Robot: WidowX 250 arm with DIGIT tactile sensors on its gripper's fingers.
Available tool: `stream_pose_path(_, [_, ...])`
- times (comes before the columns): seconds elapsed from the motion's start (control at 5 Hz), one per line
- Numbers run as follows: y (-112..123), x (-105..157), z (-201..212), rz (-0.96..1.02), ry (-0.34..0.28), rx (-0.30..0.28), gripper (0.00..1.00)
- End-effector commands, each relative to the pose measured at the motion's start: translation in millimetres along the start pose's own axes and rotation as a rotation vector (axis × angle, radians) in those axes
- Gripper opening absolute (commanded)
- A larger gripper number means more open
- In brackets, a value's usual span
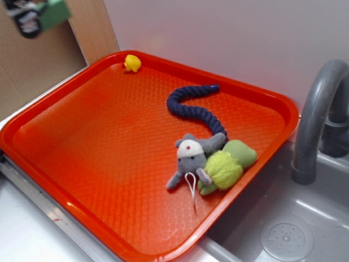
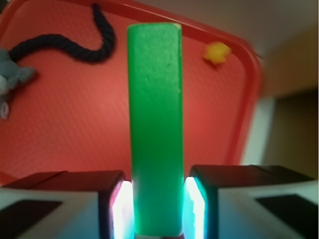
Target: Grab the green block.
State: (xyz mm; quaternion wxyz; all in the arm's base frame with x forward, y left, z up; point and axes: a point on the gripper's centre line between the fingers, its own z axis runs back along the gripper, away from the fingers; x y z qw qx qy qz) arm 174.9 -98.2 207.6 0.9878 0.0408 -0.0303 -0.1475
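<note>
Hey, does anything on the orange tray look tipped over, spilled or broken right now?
Nothing stands out. On the orange tray the grey plush mouse, lime-green plush toy, navy rope and yellow duck look intact. The green block is clamped in the claw, above the tray.

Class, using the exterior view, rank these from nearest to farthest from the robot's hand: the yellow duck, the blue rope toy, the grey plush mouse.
The hand, holding the green block, sits at the top left.
1. Yellow duck: tray's far edge, closest.
2. Blue rope toy: middle of the tray, further right.
3. Grey plush mouse: near the tray's right rim.
</note>
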Motion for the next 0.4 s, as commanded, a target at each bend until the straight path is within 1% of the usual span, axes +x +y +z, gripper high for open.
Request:
stream_pose_path(0.0, [4.8,-37.4,28.6,0.209,-0.047,0.019,0.0])
stream_pose_path(0.2, [5.1,-36.4,24.0,0.196,-0.012,0.024,0.0])
